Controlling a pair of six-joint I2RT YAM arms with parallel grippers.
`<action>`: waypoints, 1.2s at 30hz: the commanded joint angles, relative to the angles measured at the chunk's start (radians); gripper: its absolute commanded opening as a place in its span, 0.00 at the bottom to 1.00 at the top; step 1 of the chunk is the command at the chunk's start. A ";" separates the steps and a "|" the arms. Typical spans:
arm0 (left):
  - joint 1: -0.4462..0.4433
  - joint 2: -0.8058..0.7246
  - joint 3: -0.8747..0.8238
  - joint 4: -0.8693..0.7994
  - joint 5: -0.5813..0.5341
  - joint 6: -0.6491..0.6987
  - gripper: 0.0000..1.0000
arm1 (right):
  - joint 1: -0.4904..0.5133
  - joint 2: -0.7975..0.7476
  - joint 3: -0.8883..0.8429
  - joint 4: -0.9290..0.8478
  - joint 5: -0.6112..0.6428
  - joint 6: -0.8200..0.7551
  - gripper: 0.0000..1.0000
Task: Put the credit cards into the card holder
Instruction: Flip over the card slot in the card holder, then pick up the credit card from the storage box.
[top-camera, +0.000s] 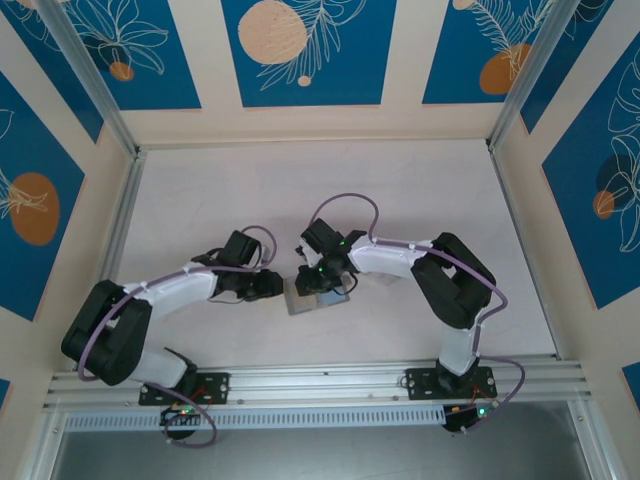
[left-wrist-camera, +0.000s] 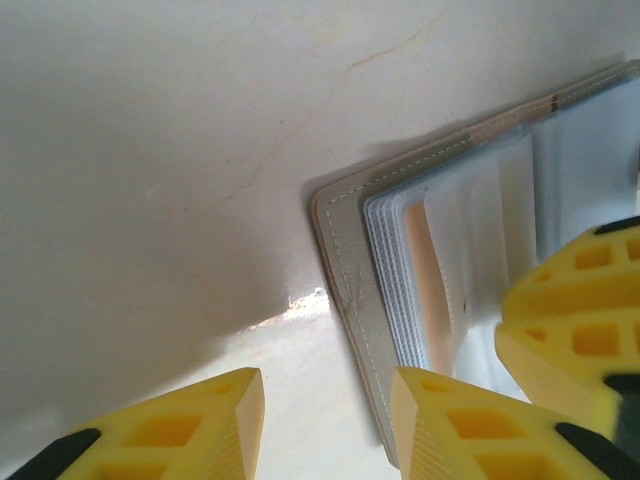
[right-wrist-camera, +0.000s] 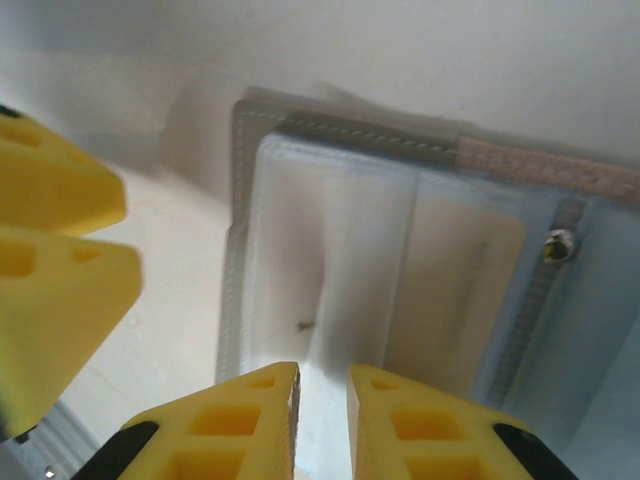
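Top camera: high at the near edge, looking down on the whole table (top-camera: 300, 190). Wrist cameras: very close, both on the card holder (left-wrist-camera: 345, 250), shared by all views.

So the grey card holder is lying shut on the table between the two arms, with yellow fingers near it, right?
Not shut: the card holder lies open, its clear sleeves facing up, as the right wrist view shows. The rest holds: it lies on the table between the two arms, with yellow fingers near it.
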 joint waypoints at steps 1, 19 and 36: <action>-0.026 0.026 0.045 -0.037 -0.006 0.021 0.40 | 0.003 -0.013 0.008 -0.039 0.068 0.010 0.21; -0.171 0.204 0.189 -0.089 -0.152 0.030 0.40 | -0.109 -0.239 -0.127 -0.027 0.053 0.028 0.22; -0.215 0.254 0.148 -0.044 -0.192 0.009 0.29 | -0.610 -0.547 -0.225 -0.332 0.342 0.075 0.57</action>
